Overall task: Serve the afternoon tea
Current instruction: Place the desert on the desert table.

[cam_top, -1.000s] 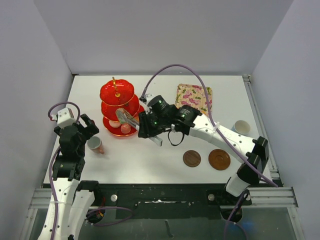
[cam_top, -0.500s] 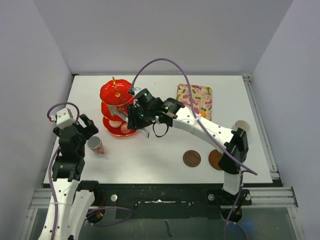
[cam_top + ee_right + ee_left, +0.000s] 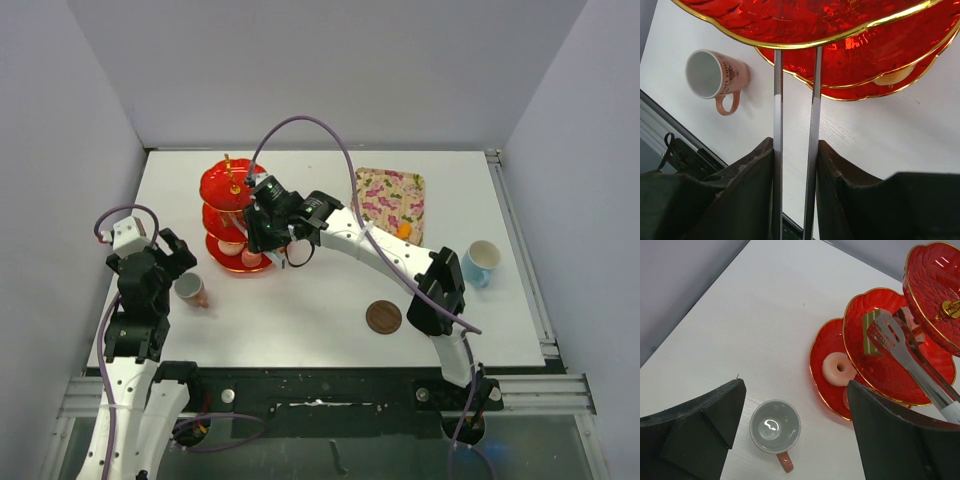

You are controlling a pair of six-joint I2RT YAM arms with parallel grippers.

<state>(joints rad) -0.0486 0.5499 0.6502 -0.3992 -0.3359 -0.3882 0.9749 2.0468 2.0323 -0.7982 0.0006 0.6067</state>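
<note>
Red 3-tier stand point(image 3: 222, 188) rear-left on tabletop point(image 3: 300, 300). R jaws clamped on metal tongs point(image 3: 912, 365), tong tips over middle tier, right by green-striped cake point(image 3: 870, 335). Pink ring sweet point(image 3: 839, 368) on bottom tier. L jaws apart, hovering above pink cup point(image 3: 775, 427) near stand. Blue cup point(image 3: 482, 262) far right; brown saucer point(image 3: 383, 317) front-centre.

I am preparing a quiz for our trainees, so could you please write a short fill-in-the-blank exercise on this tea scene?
1. The tongs clamped in the right gripper reach over the red stand's ____ tier.
2. The ring-shaped pink sweet lies on the ____ tier.
3. The left gripper hangs open above the ____ cup.
Missing words: middle; bottom; pink.
</note>
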